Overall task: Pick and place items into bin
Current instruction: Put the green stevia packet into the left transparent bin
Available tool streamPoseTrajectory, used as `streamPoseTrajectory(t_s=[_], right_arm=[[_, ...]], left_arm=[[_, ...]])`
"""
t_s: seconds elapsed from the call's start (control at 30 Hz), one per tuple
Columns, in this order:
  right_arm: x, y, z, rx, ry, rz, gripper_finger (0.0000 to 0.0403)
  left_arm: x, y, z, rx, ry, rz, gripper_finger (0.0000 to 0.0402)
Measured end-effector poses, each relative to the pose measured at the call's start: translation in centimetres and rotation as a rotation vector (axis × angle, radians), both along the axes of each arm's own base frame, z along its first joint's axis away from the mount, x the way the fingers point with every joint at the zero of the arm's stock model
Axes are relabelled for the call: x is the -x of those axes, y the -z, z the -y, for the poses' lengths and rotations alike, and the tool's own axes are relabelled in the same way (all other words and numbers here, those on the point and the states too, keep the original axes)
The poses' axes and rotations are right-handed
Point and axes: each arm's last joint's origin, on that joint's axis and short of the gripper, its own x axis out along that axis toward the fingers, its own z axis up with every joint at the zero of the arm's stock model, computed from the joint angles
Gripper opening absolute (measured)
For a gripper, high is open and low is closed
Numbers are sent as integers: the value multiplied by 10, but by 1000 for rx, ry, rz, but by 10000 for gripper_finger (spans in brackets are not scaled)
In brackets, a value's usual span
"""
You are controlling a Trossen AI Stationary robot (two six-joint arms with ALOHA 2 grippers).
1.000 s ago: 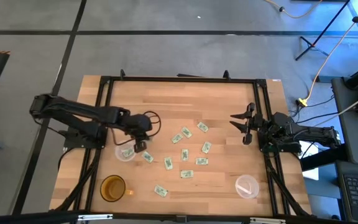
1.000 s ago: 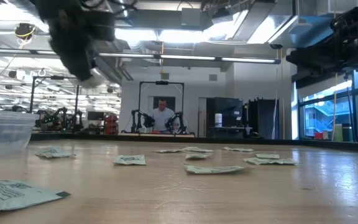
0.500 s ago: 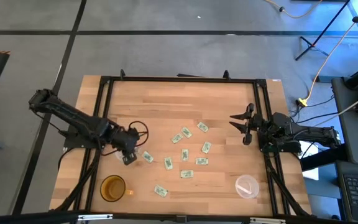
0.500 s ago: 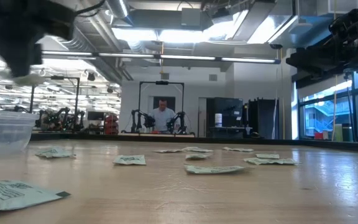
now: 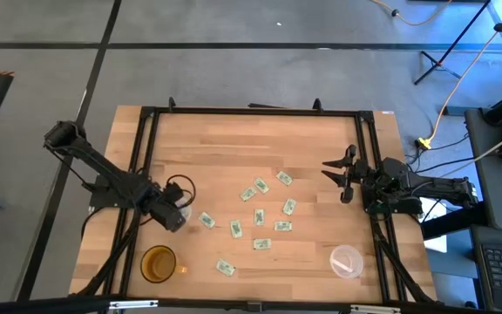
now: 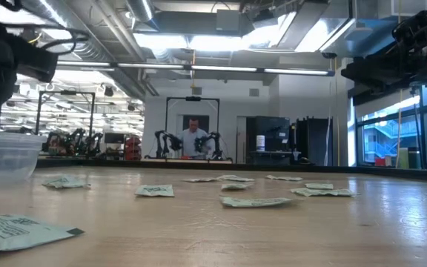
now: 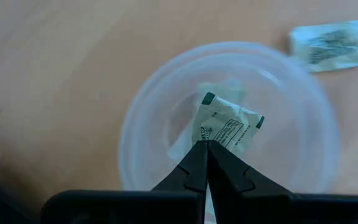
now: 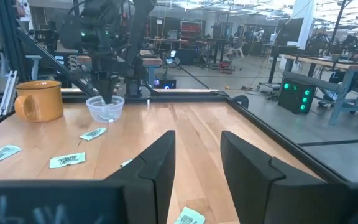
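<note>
Several small pale green and white packets (image 5: pixel 260 217) lie flat on the wooden table (image 5: pixel 234 144); they also show in the low view (image 6: pixel 154 190). A clear plastic cup (image 7: pixel 291 124) stands at the table's left (image 6: pixel 2 156). My left gripper (image 7: pixel 206 148) is right over its mouth, shut on one packet (image 7: pixel 229 124). Another pale packet (image 7: pixel 182 140) seems to lie in the cup. My right gripper (image 5: pixel 342 179) is open and empty at the table's right side. My left gripper pinches the packet by its one edge (image 7: pixel 213 138) between the two fingertips. The fingers come from above, pointing down. The packet hangs below them over the cup's inside. I cannot tell whether it touches the cup's bottom.
A yellow mug (image 5: pixel 158 263) stands near the front left, close to the cup. A second clear cup (image 5: pixel 346 261) stands at the front right. A black frame (image 5: pixel 251 111) runs round the table. One packet (image 7: pixel 331 43) lies just beside the left cup.
My left gripper, shut on the packet, has gone toward the table's left and near edges, from beside the cup to over it, and has come down to the cup's mouth. The packet has gone with it.
</note>
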Motion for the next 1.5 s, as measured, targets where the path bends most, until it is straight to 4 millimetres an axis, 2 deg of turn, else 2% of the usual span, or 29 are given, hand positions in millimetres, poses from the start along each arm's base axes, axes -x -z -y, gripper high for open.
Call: streamPoseTrajectory(t_s=[0.73,0.83,1.07,1.2,1.33,1.5], right_arm=[[0,0,0,-2,0,1,133],[0,0,0,-2,0,0,133],[0,0,0,-2,0,0,133],[0,0,0,-2,0,1,133],[0,0,0,-2,0,1,133],[0,0,0,-2,0,1,133]], left_arm=[[-1,2,1,12,8,23,5],[-2,2,1,15,9,25,17],[-2,1,1,17,12,25,71],[-10,-13,6,17,80,69,91],[-22,-37,9,-67,182,178,98],[-39,-61,1,-181,240,270,98]])
